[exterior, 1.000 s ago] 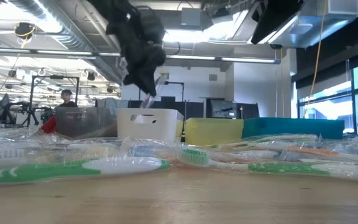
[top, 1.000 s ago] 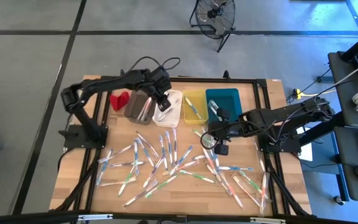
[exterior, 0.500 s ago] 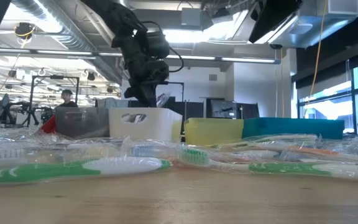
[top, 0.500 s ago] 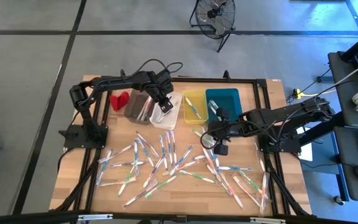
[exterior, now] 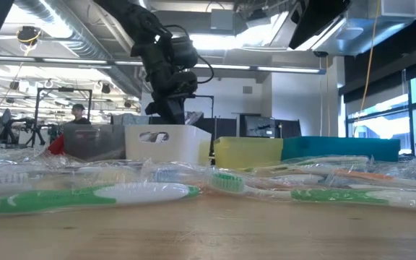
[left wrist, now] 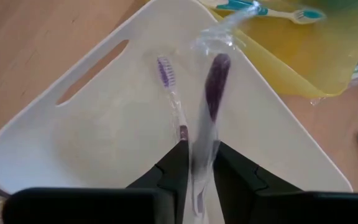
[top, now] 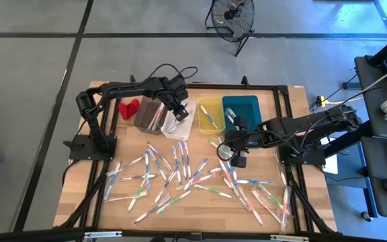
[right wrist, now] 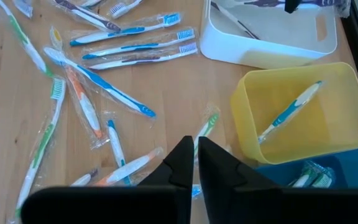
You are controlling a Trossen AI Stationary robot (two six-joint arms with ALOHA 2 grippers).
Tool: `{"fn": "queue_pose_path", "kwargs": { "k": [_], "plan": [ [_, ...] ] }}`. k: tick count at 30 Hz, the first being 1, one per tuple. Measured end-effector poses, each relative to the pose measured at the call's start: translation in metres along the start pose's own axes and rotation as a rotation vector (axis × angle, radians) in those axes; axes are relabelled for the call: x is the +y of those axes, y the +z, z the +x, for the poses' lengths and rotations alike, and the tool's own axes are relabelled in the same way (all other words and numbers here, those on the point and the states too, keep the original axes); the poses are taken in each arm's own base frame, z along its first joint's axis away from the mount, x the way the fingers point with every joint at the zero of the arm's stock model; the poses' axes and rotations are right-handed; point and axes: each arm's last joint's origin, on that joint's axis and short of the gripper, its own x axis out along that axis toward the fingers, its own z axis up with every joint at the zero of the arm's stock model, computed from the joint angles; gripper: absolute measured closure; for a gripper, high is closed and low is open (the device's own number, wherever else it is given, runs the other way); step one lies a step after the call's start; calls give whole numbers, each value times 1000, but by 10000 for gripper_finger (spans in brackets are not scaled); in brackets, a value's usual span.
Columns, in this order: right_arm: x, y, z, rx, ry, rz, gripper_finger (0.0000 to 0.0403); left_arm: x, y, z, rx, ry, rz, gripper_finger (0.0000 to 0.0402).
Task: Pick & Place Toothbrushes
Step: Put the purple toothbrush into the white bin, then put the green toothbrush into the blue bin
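Item: wrapped purple toothbrush (left wrist: 209, 106) — held between the fingers of the left gripper (left wrist: 197, 163), over the white bin (left wrist: 73, 149) near the bench's far edge. Its long axis runs straight out ahead of the jaws, handle end pointing away into the bin. The jaws look to be parting around the handle; whether they grip it firmly I cannot tell. A second purple brush (left wrist: 169, 93) already lies on the bin floor, just beside.

Item: loose toothbrushes (top: 180, 176) — dozens, wrapped, scattered across the middle and near half of the bench (top: 301, 202), lying at every angle.

Item: yellow bin (top: 210, 113) with one blue brush inside; teal bin (top: 242, 109) and grey bin (top: 150, 114) flank the row; a red object (top: 129, 107) sits toward the far left corner.

Item: right gripper (right wrist: 193, 158) — fingers pinched together, holding nothing, hovering over the pile near the yellow bin. A green brush (right wrist: 206, 127) lies just ahead of its tips, roughly in line with them — this arm is the nearer one for the next pick.
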Motion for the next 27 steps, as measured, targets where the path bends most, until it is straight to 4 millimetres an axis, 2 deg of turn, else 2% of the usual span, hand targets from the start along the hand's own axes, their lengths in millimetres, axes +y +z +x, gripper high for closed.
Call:
{"fn": "queue_pose_path", "kwargs": {
  "k": [6,14,21,27],
  "plan": [
    [0,0,0,0,2,4,355,0,1,0,-16,-3,3,295],
    [0,0,0,3,8,6,298,-2,10,-3,-82,-18,17,238],
    [4,-4,0,64,162,1,257,-18,35,-37,-156,-32,103,222],
    [3,-10,1,135,157,5,245,-42,47,-62,-202,-57,183,223]
  ]
}}
